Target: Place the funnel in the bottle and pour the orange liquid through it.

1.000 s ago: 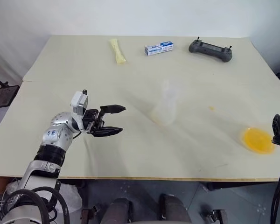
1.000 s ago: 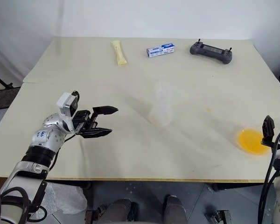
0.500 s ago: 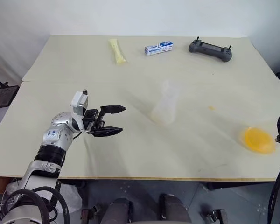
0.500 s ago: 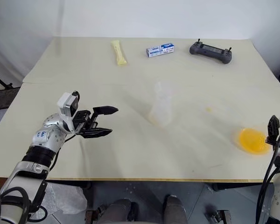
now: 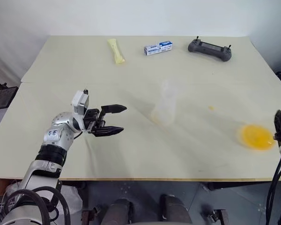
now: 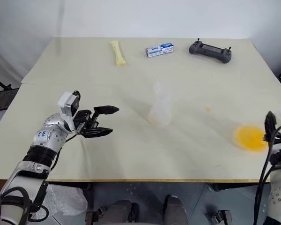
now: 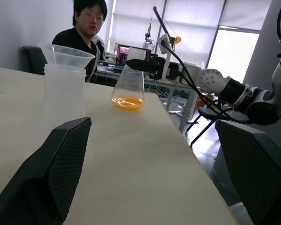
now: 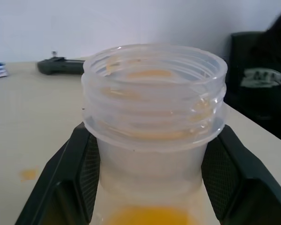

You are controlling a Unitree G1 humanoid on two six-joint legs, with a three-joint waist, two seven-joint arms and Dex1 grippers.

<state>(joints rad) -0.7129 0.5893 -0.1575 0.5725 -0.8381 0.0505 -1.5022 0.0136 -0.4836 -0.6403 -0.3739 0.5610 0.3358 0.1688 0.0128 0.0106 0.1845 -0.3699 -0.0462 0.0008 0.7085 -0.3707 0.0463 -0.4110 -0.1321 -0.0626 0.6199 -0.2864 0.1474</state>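
- Funnel [image 7: 67,54] on top of the bottle [image 5: 165,110], wide mouth up, seen upright in the left wrist view.
- Bottle standing mid-frame on the worktop [image 5: 84,70], clear and near colourless, nothing touching it.
- Orange liquid [image 5: 256,137] at the right edge of the frame, close to the worktop's near edge, well apart from the bottle.
- Shallow layer of it in the bottom of a clear container [image 8: 154,75] with a wide base and a threaded neck.
- Right gripper [image 8: 154,131] at the right edge of the frame: jaws clamped on the container's neck, one finger on each side just under the threads.
- Left gripper [image 5: 116,120] lower left of centre, above the worktop, pointing toward the bottle: jaws spread wide, nothing between them, well short of the bottle.
- Small orange spot [image 5: 211,108] on the worktop between bottle and container.
- Far side, left to right: pale yellow wrapped stick [image 5: 115,50], blue-and-white box [image 5: 158,48], dark controller [image 5: 210,49].
- Person [image 7: 86,28] seated beyond the worktop, in the left wrist view.
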